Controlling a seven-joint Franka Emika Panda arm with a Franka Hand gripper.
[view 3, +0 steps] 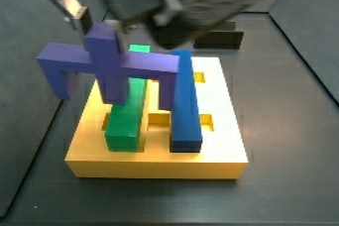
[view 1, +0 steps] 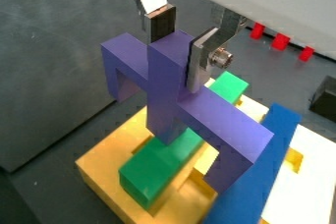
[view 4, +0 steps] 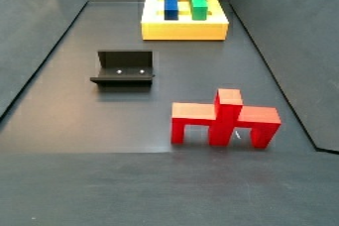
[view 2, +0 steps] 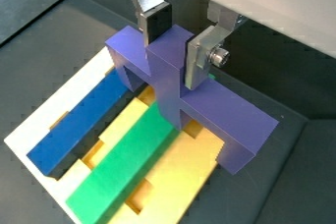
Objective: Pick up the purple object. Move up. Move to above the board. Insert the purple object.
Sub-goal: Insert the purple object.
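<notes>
The gripper (view 2: 179, 33) holds the purple object (view 2: 184, 90) by its upright stem, with one silver finger (view 1: 153, 7) on each side of the stem, pressed against it. The purple object is an arch-shaped piece with three legs, and it hangs just above the yellow board (view 3: 219, 141), over the place where the green block (view 3: 127, 116) and the blue block (view 3: 185, 106) are already seated.

In my judgement the task is at the insertion step, and the main risk is the alignment. If the legs of the purple object do not meet the free slots exactly, one leg can land on the green block or on the yellow surface, and the piece can tilt or slip between the pads. A hard push down in this case could also shift the board.

The slots for the purple legs are partly hidden under the piece in both wrist views, so I cannot tell how well they match. In a side view, the dark arm covers part of the gripper. In a side view from far away only the board (view 4: 185, 27) and the purple legs show at the top edge; the fixture (view 4: 125, 68) and a red object (view 4: 224, 121) stand well apart from it
</notes>
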